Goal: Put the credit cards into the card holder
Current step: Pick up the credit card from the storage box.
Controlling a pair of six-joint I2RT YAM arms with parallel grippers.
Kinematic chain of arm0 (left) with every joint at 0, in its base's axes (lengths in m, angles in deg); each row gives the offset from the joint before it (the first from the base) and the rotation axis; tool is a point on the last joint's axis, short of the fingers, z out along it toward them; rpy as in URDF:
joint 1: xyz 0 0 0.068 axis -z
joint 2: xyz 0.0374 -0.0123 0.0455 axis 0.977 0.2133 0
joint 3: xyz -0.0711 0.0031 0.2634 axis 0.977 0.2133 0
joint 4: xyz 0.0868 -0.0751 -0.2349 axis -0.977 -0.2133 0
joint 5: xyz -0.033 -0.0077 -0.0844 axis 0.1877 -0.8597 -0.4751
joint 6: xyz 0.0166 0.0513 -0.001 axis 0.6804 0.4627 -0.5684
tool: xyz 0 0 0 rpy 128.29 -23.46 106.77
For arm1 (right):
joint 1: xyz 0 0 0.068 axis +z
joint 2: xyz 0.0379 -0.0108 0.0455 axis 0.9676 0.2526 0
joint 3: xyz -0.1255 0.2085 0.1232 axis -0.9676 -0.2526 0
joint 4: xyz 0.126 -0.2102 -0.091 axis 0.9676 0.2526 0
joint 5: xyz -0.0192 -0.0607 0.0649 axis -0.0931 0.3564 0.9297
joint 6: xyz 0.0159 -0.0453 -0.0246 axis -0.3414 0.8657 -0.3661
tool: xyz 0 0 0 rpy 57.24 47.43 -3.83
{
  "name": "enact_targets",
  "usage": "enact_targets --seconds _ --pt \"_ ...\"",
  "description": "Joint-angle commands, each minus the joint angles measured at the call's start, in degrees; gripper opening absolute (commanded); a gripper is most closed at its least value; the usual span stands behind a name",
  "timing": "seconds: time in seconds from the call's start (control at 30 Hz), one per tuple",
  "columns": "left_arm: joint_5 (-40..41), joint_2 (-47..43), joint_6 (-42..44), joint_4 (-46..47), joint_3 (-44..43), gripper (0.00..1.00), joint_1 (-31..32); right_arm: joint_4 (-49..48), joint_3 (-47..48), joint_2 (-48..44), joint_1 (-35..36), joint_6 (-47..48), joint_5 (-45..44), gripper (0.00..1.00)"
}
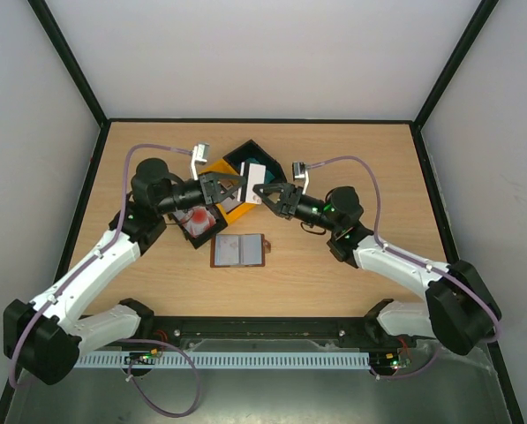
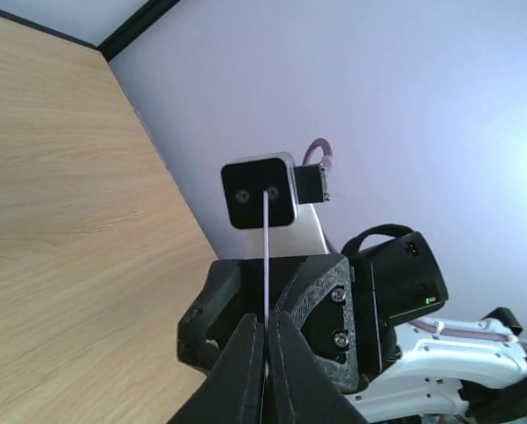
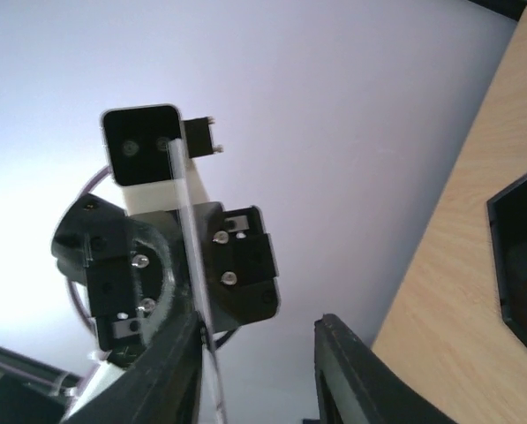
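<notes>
A white credit card [image 1: 253,173] hangs in the air between both grippers, above the bins. My left gripper [image 1: 237,187] is shut on it; the left wrist view shows the card edge-on [image 2: 267,256], pinched between the closed fingertips of the left gripper [image 2: 265,331]. My right gripper [image 1: 262,190] faces it from the right and stands open. In the right wrist view the card's edge [image 3: 188,238] lies along one finger of the right gripper [image 3: 259,340], and the other finger [image 3: 351,371] is well clear. The brown card holder [image 1: 238,251] lies open on the table, nearer to me.
Under the grippers stand a black bin [image 1: 265,159] and a yellow bin [image 1: 221,168]. Another black bin [image 1: 199,223], with a red-marked card in it, sits to the left of the card holder. A black bin's rim [image 3: 517,265] shows at the right.
</notes>
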Motion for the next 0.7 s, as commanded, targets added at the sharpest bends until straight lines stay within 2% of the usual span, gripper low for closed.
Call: enact_targets --seconds 0.0,0.1,0.13,0.17,0.23,0.3,0.4,0.47,0.57,0.67 --pt "-4.1 -0.9 -3.5 5.0 1.4 0.03 -0.6 -9.3 1.3 0.9 -0.1 -4.0 2.7 0.26" --pt "-3.9 -0.9 -3.4 3.9 2.1 0.03 -0.8 -9.6 1.3 1.4 -0.1 -4.3 2.5 0.05" --pt "-3.8 -0.8 -3.2 3.4 2.3 0.03 -0.9 -9.5 1.3 1.6 -0.1 -4.2 2.3 0.03" --pt "-3.4 -0.8 -2.8 2.5 2.5 0.04 -1.1 -9.3 1.2 1.6 -0.1 -4.1 2.0 0.02" --pt "-1.8 -0.7 -0.6 -1.1 2.3 0.14 -1.4 -7.7 1.0 1.6 -0.1 -3.0 1.3 0.02" --pt "2.0 -0.8 4.0 -7.9 1.2 0.30 -1.5 -3.7 0.9 1.1 -0.1 0.1 0.0 0.02" --pt "11.9 -1.4 11.2 -17.9 0.9 0.57 -1.4 6.5 0.5 0.1 -0.1 6.3 -2.8 0.02" --pt "18.2 -1.9 13.8 -22.2 2.2 0.67 -1.4 12.8 -0.6 -0.8 -0.2 10.3 -5.1 0.02" --pt "26.4 -2.6 14.5 -24.9 5.9 0.76 0.0 19.9 -3.9 -1.9 -0.1 14.3 -8.0 0.02" --pt "37.3 -3.0 12.6 -27.0 9.9 0.80 5.3 23.6 -7.1 -2.1 0.2 16.5 -10.5 0.02"
